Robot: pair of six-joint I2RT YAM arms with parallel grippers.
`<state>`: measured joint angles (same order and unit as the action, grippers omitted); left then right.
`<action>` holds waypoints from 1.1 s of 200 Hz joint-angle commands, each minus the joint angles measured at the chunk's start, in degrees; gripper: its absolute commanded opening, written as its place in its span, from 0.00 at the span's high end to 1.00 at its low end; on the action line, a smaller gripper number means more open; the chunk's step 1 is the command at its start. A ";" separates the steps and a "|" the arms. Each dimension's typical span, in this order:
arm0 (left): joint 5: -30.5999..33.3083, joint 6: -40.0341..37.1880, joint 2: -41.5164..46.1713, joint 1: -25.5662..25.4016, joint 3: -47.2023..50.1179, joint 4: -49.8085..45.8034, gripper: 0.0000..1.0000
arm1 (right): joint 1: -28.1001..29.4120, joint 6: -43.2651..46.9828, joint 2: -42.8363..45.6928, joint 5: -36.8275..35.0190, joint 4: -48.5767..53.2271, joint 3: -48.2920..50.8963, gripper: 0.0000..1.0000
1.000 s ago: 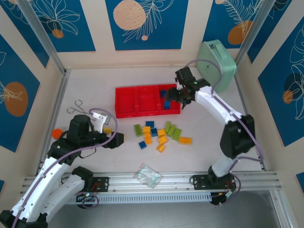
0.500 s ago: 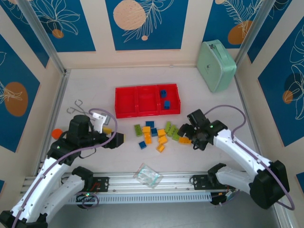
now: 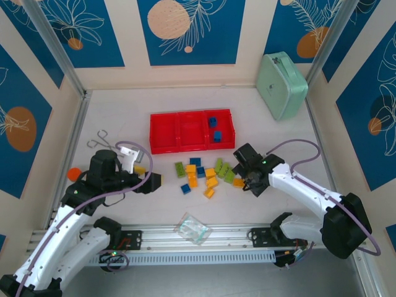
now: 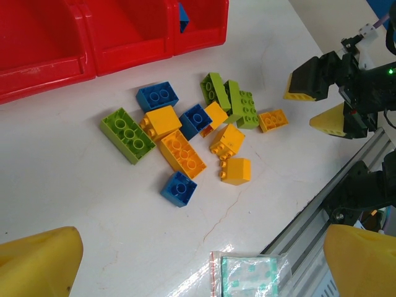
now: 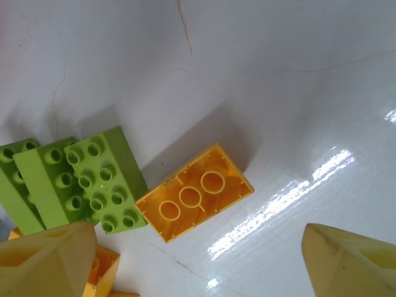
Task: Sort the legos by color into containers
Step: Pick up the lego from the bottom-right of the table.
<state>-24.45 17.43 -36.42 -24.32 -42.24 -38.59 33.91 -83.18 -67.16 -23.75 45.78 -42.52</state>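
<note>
Legos (image 3: 207, 176) await sorting as the right gripper (image 5: 198, 263), its yellow fingers spread wide and holding nothing, hovers over an orange-yellow brick (image 5: 195, 201) at the right-hand edge of the loose pile. The brick lies hollow side up with three round tubes showing. Its long axis slants from lower left to upper right in the wrist view, so it sits askew to the line between the fingers. A lime green brick (image 5: 102, 182) lies at its left end; whether the two touch cannot be told. Seen from above, the pile rests on the table (image 3: 124, 111) between the arms' bases and the containers (image 3: 164, 147), three red bins in a row. The rightmost bin holds two blue bricks (image 3: 217, 135). The left gripper (image 3: 154, 180) hangs just left of the pile, fingers apart and empty. The step in hand appears to be picking up the orange-yellow brick. The next move likely calls for a wrist turn to square the fingers across its short width, then a descent clear of the green neighbour.
</note>
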 commanded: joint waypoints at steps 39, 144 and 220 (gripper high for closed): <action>-1.92 -1.64 0.65 -0.65 0.23 -0.34 0.01 | 1.57 -11.71 -1.93 -0.81 0.34 1.57 0.19; -2.71 -1.71 0.91 -0.67 0.31 -0.05 0.01 | 5.18 -27.20 -17.96 -4.74 -0.35 -3.38 0.27; -2.80 -1.74 0.86 -0.73 0.40 0.01 0.01 | 5.46 -25.12 -21.24 -9.58 -2.14 -2.43 0.50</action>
<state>-25.50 16.58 -36.42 -24.36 -42.24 -38.59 39.18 -107.87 -87.99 -28.40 44.47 -45.65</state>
